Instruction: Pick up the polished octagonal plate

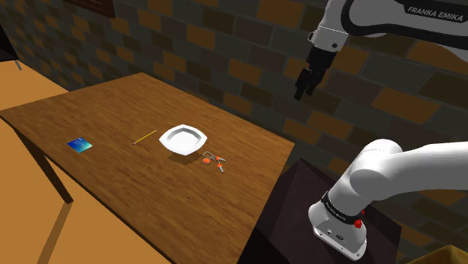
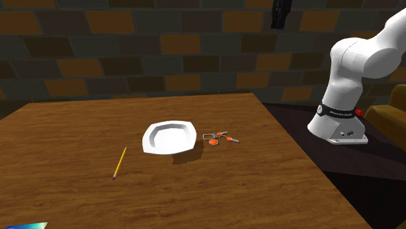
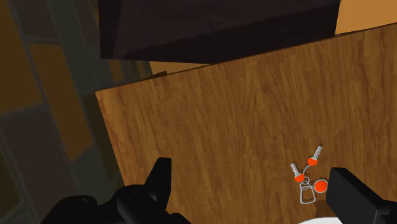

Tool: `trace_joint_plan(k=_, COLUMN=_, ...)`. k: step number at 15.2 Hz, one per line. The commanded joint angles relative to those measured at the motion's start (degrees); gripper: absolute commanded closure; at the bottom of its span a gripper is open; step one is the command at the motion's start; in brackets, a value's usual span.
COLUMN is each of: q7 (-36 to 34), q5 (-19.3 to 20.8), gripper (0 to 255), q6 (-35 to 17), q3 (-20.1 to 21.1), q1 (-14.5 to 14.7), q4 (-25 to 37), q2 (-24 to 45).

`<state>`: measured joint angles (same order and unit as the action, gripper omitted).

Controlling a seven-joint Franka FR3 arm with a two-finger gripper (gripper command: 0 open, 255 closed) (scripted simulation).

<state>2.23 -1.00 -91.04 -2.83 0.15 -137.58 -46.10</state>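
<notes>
You have one plate (image 1: 184,139) (image 2: 170,137) to go for: plain white, shallow, with a raised rim and cut corners, lying flat near the middle of the wooden table (image 1: 150,195). Just beside it, on the shoulder view's right, lies one bunch of orange-headed keys (image 1: 213,159) (image 3: 308,178). On the other side you see one yellow pencil (image 2: 119,162), and farther off one small blue card (image 1: 79,145). Your gripper (image 1: 304,91) (image 3: 251,172) hangs high above the table, fingers spread wide, clasping nothing.
</notes>
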Motion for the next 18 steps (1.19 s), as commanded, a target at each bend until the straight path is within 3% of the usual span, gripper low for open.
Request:
trace_joint_plan(k=1, q7=0.0, q5=0.0, gripper=0, q6=0.0, q3=0.0, q1=0.0, q4=0.0, q2=0.0)
trace_joint_plan(k=10, q7=-3.5, q5=-0.2, gripper=0, q6=-12.8, q3=7.7, q1=3.8, q4=2.2, q2=15.2)
trace_joint_plan(k=18, q7=-7.9, q5=3.4, gripper=0, q6=-21.3, q3=14.2, q1=5.8, q4=8.7, q2=31.0)
